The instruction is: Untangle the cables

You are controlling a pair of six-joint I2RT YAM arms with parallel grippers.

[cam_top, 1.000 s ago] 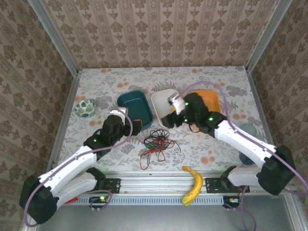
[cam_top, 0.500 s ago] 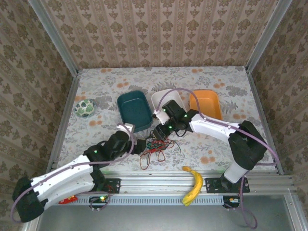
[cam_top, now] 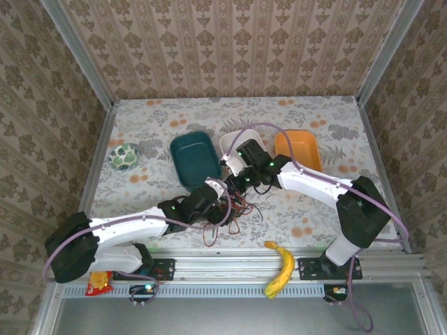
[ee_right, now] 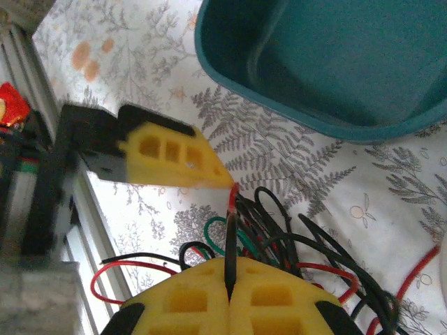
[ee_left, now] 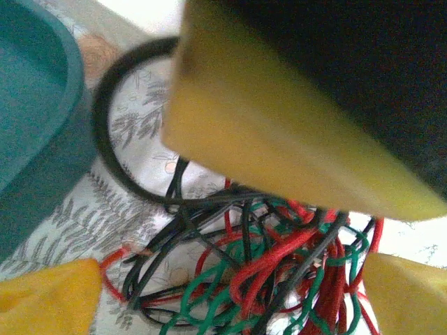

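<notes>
Cables [ee_left: 286,259] look light, limp and snag-prone; right claw [ee_right: 229,289] pinches one black strand's end, left claw [ee_left: 230,272] spread open.

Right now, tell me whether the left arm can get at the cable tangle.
Probably yes. The left gripper sits open right at the cables, strands lying between its fingers. The right gripper, shut on one strand, is close by and may hamper it.

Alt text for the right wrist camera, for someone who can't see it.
The right gripper, yellow fingers shut at the bottom edge, pinches a thin black cable with a red tip, over a tangle of black, red and green cables. Another yellow finger sits at left; a teal tray lies beyond.
</notes>
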